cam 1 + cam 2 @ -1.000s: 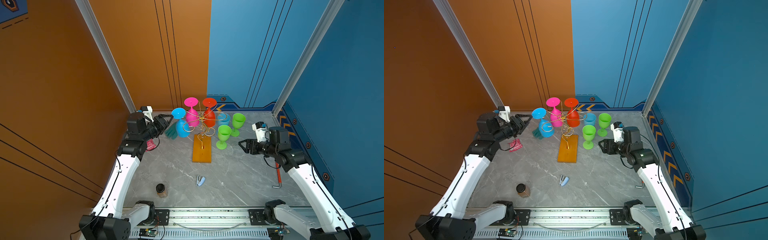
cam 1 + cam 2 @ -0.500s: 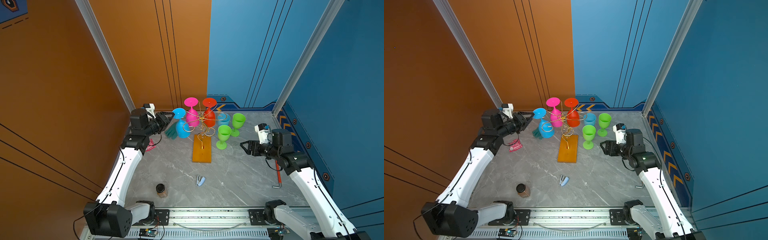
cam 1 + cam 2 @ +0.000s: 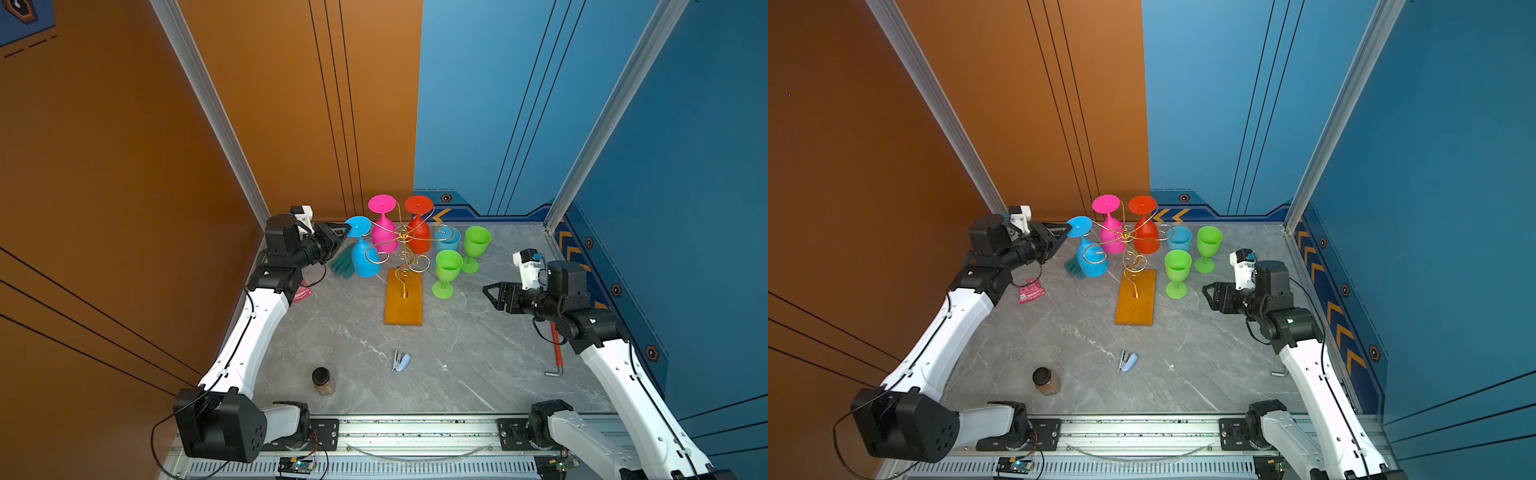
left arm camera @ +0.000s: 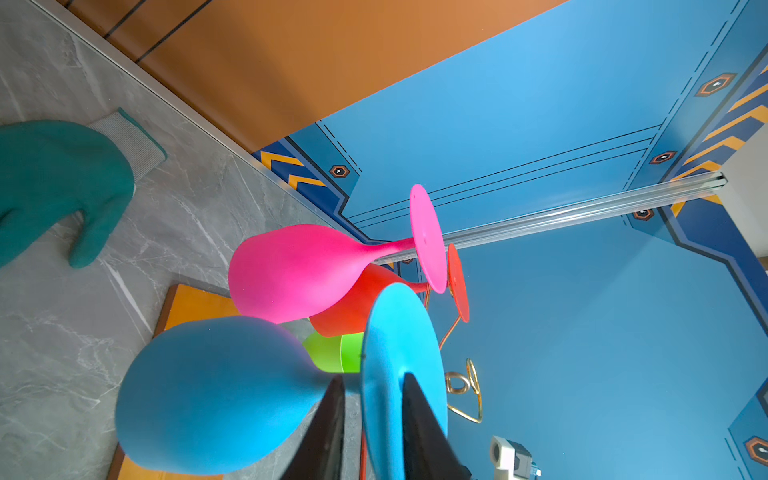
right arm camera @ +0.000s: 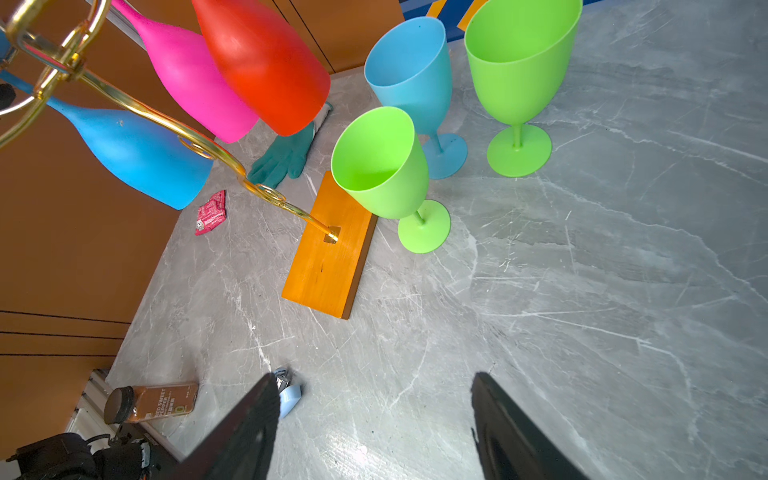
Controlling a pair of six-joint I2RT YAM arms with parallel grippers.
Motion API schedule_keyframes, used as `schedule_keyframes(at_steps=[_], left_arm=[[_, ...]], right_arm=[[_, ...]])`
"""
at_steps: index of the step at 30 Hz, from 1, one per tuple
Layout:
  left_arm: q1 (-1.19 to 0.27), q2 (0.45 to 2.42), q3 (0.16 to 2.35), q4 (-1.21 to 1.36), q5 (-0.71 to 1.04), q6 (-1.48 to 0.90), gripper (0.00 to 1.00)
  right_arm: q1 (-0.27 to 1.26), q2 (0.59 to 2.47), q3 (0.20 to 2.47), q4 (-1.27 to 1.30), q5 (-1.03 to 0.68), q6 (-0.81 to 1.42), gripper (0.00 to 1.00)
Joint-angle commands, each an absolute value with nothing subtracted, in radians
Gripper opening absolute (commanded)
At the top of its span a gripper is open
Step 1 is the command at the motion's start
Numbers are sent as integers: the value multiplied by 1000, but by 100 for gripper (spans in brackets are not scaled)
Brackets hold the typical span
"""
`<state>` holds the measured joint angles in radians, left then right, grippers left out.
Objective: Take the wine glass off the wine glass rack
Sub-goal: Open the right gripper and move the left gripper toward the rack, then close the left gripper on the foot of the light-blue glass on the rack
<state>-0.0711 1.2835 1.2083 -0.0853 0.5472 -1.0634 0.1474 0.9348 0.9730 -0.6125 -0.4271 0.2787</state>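
Blue wine glass (image 3: 360,266) inverted, long axis near vertical, left pincer (image 3: 347,227) straddling foot

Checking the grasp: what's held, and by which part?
Left gripper straddles the foot disc of the blue wine glass; firm grip unclear. Right gripper empty.

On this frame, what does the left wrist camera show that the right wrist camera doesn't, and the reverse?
Left wrist only: the left gripper straddling the foot of the hung blue glass, contact unclear; the feet of the pink glass and red glass. Right wrist only: the right gripper, open and empty; an upright blue glass, red packet, jar, stapler. Both: those three hung glasses, one green glass, the glove, the wooden base of the wine glass rack.
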Motion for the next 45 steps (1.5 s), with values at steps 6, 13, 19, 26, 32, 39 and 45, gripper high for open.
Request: schedule_keyframes(at_steps=[6,13,19,26,32,39,45], left_arm=[[-70,1268,1208,-28,568,-1100,13],[-68,1261,1196,11,584,-1155,4],[-69,1255,1189,71,601,-1215,1],[-75,1265,1208,87,624,-1245,0],[-80,1274,1210,87,624,-1252,0],[-85,1292,1214,87,617,-1250,0],[-84,1292,1224,59,580,-1225,0]], right_arm=[[122,909,947,-601,-462,299,74],[107,902,935,-597,-481,301,75],[98,894,928,-590,-494,308,75],[90,890,917,-581,-506,318,75],[83,875,912,-580,-512,321,75],[66,857,902,-581,-524,326,75],[57,846,894,-581,-532,328,75]])
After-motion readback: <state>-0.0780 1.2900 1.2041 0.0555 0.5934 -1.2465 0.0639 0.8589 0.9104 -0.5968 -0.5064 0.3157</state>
